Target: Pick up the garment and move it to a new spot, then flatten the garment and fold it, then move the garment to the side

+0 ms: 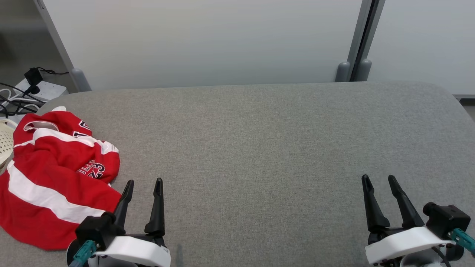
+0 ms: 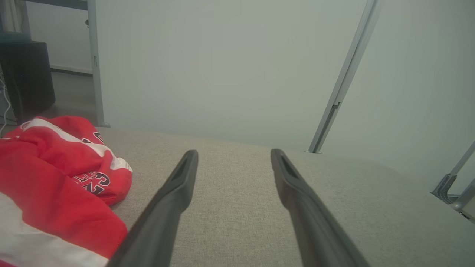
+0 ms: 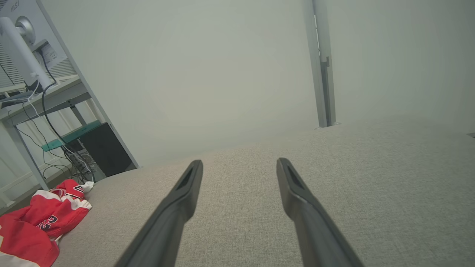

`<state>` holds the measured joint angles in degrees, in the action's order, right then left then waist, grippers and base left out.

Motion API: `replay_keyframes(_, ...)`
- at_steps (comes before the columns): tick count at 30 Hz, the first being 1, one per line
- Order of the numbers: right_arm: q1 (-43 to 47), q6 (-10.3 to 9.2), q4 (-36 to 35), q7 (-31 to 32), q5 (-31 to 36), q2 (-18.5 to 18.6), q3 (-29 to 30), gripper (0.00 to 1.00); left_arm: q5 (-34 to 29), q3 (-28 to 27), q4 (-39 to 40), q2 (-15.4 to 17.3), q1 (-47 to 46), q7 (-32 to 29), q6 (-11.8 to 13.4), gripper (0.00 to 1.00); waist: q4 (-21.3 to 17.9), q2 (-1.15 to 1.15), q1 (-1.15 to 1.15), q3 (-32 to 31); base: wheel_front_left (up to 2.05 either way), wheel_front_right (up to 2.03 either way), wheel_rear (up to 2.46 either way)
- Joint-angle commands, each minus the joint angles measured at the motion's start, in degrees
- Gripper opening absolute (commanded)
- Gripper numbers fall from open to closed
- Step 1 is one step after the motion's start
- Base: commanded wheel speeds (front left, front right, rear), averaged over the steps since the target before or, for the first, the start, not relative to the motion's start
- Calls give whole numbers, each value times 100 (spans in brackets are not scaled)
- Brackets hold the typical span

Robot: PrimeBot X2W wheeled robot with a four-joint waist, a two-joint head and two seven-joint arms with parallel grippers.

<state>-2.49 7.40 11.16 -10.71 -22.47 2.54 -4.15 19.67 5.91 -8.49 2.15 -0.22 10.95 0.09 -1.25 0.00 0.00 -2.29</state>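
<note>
Grey woven cloth covers the table [image 1: 259,148], with rounded corners. Two grippers, both spread wide and empty: left gripper [image 1: 144,181] and right gripper [image 1: 378,177], with long dark tapered fingers and white wrists. One garment [image 1: 55,178], a red jersey with white stripes, lies crumpled just left of the left gripper; contact unclear. It is well apart from the right gripper, its left part is cut off, and its dark print is folded and hard to read. Beyond it is one white perforated basket [image 1: 4,141], mostly cut off. Farther out is one power strip [image 1: 41,89] with black plugs. Two pale panels [image 1: 207,40] stand past the table.
</note>
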Motion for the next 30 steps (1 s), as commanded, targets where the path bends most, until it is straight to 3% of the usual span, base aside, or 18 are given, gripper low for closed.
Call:
replay_keyframes(1,-256,8,-216,-114,246,87,-126,100,-242,-108,181,51,-304,89,43,100,0,0,0,-6,0,0,0)
replay_keyframes(17,-293,9,-299,-429,1544,77,-147,100,-1552,31,248,73,-383,405,84,100,-28,0,0,-52,0,0,0)
replay_keyframes(27,-269,9,-230,-429,1513,60,-98,100,-1420,-18,151,73,-377,405,85,100,69,0,0,-64,0,0,0)
replay_keyframes(30,-257,9,-209,-429,1496,55,-116,100,-1371,-91,7,73,-371,405,203,100,138,0,0,-74,0,0,0)
